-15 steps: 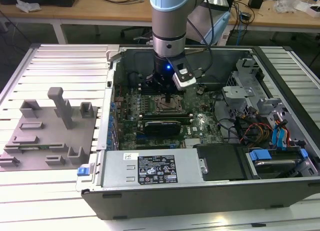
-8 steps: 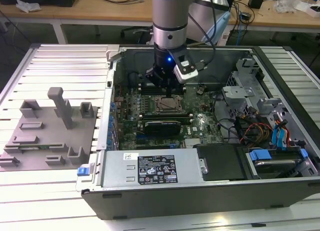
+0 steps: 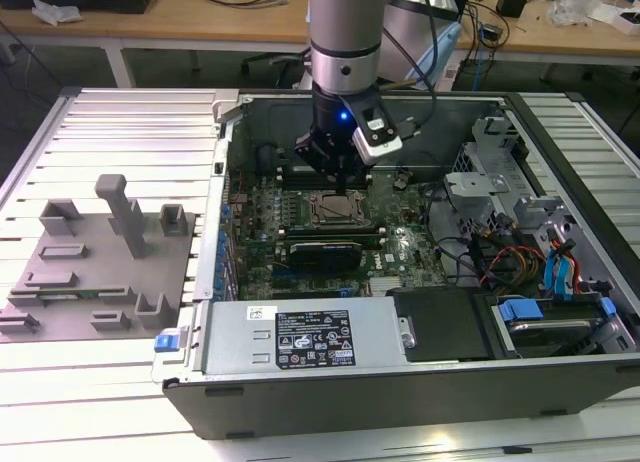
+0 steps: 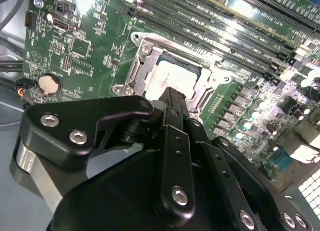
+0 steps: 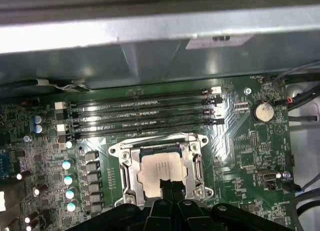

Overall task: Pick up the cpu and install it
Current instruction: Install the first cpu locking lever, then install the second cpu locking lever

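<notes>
Sitting in the dark metal-edged socket frame [image 5: 161, 171] at the lower centre of the first wrist view, the small silver-white square cpu [image 5: 161, 172] bears faint print too small to read. The black gripper [image 5: 170, 187] hangs just above it, its fingertips hiding the chip's near edge; they do not pinch it. Four long memory slots [image 5: 145, 113] run beside the socket.

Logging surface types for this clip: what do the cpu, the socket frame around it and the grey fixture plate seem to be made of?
The cpu: likely a metal lid, matte silver-white with a soft sheen. The socket frame: apparently bare steel, with bright glints along its edges. The grey fixture plate: probably plastic, uniformly dull grey and without reflections.
</notes>
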{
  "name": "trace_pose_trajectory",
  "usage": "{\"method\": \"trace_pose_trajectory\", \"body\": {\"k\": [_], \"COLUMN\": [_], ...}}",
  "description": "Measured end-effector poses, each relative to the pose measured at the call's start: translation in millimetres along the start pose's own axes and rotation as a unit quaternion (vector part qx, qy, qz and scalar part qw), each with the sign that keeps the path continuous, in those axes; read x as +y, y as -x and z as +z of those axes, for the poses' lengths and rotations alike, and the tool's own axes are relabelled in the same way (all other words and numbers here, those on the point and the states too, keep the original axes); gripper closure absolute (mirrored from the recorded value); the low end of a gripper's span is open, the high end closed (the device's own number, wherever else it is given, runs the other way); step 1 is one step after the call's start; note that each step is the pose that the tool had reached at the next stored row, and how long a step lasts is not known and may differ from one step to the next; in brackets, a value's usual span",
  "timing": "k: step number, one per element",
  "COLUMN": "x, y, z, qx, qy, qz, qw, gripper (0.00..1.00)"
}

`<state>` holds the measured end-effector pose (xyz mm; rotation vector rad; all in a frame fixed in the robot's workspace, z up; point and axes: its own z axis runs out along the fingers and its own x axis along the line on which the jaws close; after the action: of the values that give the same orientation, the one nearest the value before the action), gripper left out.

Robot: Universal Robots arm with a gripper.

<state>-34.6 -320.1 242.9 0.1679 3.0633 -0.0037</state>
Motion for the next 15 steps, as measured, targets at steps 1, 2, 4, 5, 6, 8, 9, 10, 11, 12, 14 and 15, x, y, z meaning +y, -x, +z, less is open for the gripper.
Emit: {"method": "trace_pose_trajectory", "body": {"k": [1, 2, 4, 5, 6, 8, 9, 10, 11, 12, 14, 15], "x": [0.0, 0.0, -0.2, -0.2, -0.2, -0.2, -0.3, -0.3, -0.3, -0.5, -2.0, -2.9], "y": [0.0, 0.0, 0.0, 0.0, 0.0, 0.0, 0.0, 0.0, 0.0, 0.0, 0.2, 0.3], "z": [0.0, 0.0, 0.0, 0.0, 0.0, 0.0, 0.0, 0.0, 0.0, 0.0, 0.0, 0.0], "qx": [0.0, 0.0, 0.0, 0.0, 0.0, 0.0, 0.0, 0.0, 0.0, 0.0, 0.0, 0.0], "qy": [0.0, 0.0, 0.0, -0.0001, 0.0, 0.0, 0.0, 0.0, -0.0001, 0.0, -0.0001, -0.0001], "qz": [0.0, 0.0, 0.0, 0.0, 0.0, 0.0, 0.0, 0.0, 0.0, 0.0, 0.0, 0.0], "qw": [1.0, 1.0, 1.0, 1.0, 1.0, 1.0, 1.0, 1.0, 1.0, 1.0, 1.0, 1.0], "gripper": [0.89, 0.89, 0.89, 0.89, 0.89, 0.89, 0.89, 0.89, 0.89, 0.89, 0.89, 0.89]}}
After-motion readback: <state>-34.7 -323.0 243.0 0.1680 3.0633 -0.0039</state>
